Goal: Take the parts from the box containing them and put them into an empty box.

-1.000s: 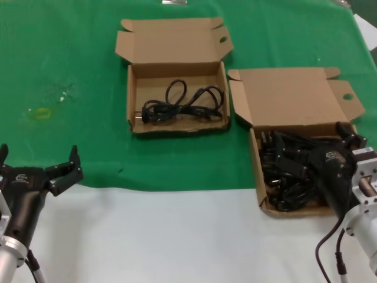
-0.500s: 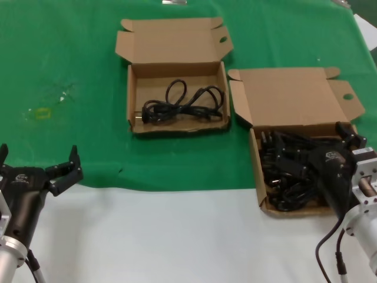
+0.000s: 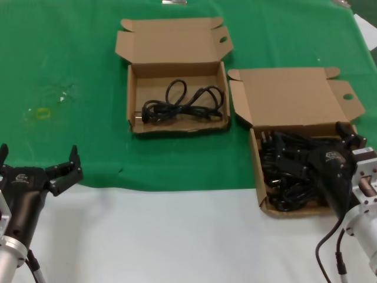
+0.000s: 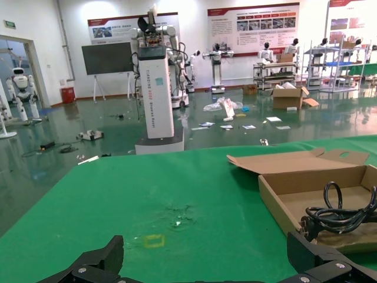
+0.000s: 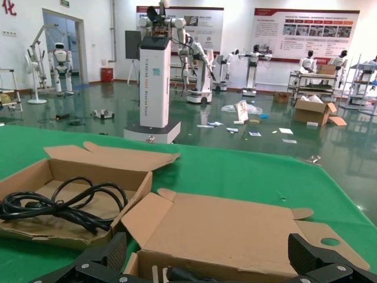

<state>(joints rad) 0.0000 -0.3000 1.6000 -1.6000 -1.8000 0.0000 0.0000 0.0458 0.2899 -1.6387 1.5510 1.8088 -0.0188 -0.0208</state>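
The box containing the parts (image 3: 259, 177) sits at the right, lid open, filled with a tangle of black power cables (image 3: 283, 174). My right gripper (image 3: 312, 148) is open, low over that pile; no cable shows between its fingers. In the right wrist view the gripper (image 5: 206, 260) is at the box's near edge, facing the lid (image 5: 235, 227), with a plug (image 5: 177, 275) just below. The other box (image 3: 136, 94) stands farther back to the left and holds one black cable (image 3: 182, 103). My left gripper (image 3: 38, 158) is open and empty at the near left; its wrist view (image 4: 206, 262) shows that box (image 4: 277, 197) ahead.
A green cloth (image 3: 70, 59) covers the far part of the table, with bare white table (image 3: 177, 236) near me. A small yellow mark (image 3: 41, 113) lies on the cloth at the left. The two boxes stand close together, lid flaps nearly touching.
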